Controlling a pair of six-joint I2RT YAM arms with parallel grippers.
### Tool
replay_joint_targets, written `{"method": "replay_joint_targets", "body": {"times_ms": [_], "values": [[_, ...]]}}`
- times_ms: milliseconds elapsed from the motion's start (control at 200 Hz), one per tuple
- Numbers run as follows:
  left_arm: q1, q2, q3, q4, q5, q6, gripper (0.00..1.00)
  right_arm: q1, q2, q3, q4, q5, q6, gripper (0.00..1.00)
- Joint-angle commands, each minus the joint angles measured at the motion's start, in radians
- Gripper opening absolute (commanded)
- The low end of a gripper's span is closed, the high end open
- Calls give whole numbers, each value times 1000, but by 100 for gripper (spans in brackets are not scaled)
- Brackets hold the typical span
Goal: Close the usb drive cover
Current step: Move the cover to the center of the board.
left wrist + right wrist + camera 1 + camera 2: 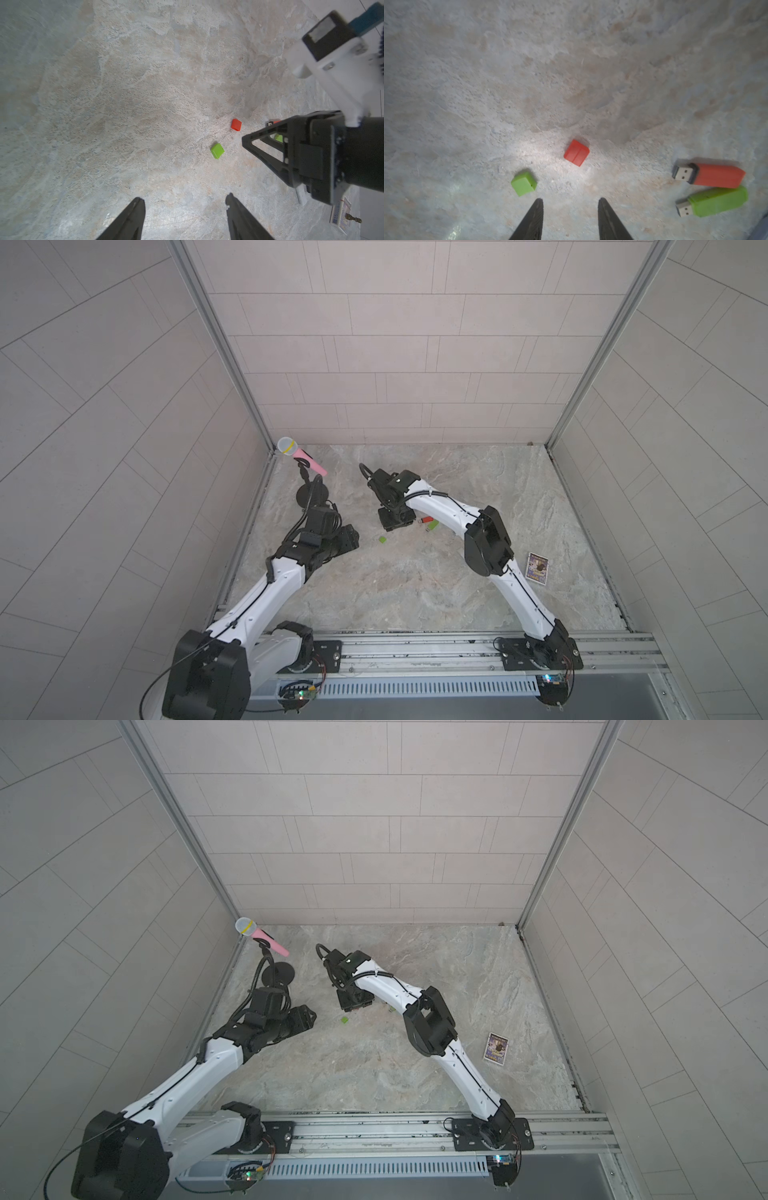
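Observation:
Two uncapped usb drives lie side by side on the stone table, a red one (pixel 710 175) and a green one (pixel 714 201), metal plugs bare. Their loose covers lie apart from them: a red cap (pixel 576 152) and a green cap (pixel 523 184). My right gripper (pixel 570 200) hangs open just above the table near both caps, holding nothing. In a top view it (pixel 397 526) hides the red cap, with the green cap (pixel 382 539) beside it. My left gripper (pixel 185 198) is open and empty, a short way from the green cap (pixel 217 150).
A pink toy microphone (pixel 301 454) on a black stand sits at the back left corner, behind my left arm. A printed card (pixel 538 567) lies near the right wall. Tiled walls enclose the table on three sides.

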Motion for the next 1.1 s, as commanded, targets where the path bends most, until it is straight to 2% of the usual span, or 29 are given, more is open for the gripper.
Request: {"method": "replay_joint_targets", "body": {"times_ms": [0,565,715,1096], "values": [[8,-19,15,-12,-9,19,69,-7,24,77,-96,62,95,46],[23,-7,-8,34,26,2,69,-13,113,136,-46,29,209,48],[25,-3,-9,38,34,0,69,-7,133,150,-43,77,211,45],[32,3,-11,44,43,-5,69,0,168,161,-53,88,207,39]]}}
